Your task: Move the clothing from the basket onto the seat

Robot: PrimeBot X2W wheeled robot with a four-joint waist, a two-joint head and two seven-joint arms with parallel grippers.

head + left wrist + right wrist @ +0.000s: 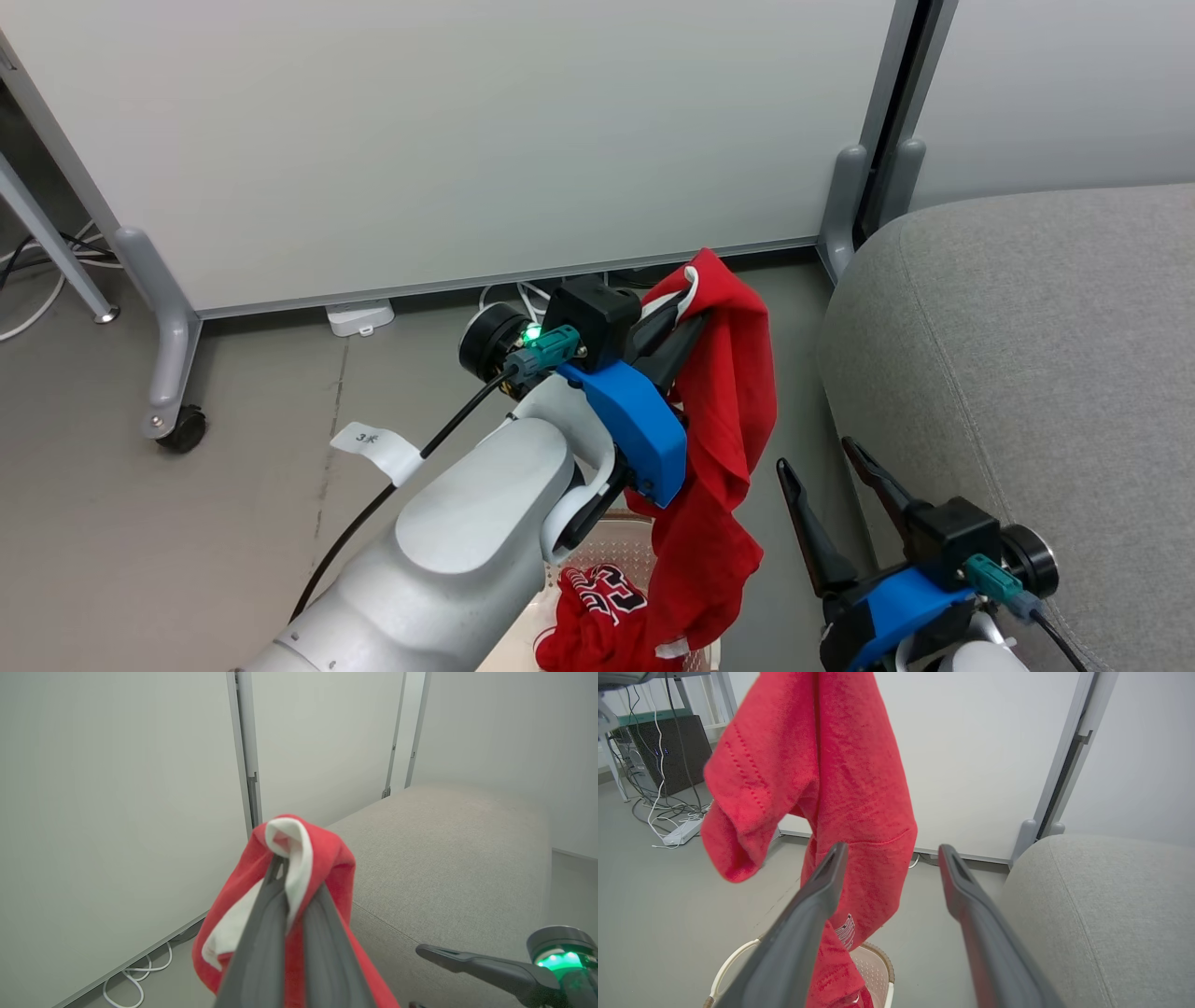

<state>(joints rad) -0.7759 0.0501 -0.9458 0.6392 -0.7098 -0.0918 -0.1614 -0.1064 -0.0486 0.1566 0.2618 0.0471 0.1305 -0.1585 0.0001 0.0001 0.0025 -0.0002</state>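
Note:
My left gripper (689,297) is shut on the white-trimmed edge of a red garment (738,411), which hangs lifted above the basket (624,539). In the left wrist view the left gripper (281,862) pinches the same clothing (329,858), with the grey seat (444,858) beyond it. A second red garment with dark numerals (602,605) lies in the basket. My right gripper (815,453) stands open beside the seat (1027,373), holding nothing. In the right wrist view the right gripper (892,851) is spread before the hanging garment (850,765), with the basket (878,970) below and the seat (1087,905) to the right.
White partition panels (467,140) on grey wheeled feet (173,425) stand behind. Cables and a white power strip (359,317) lie at their base. A dark computer case (668,751) and more cables sit far left. Grey floor lies between basket and panels.

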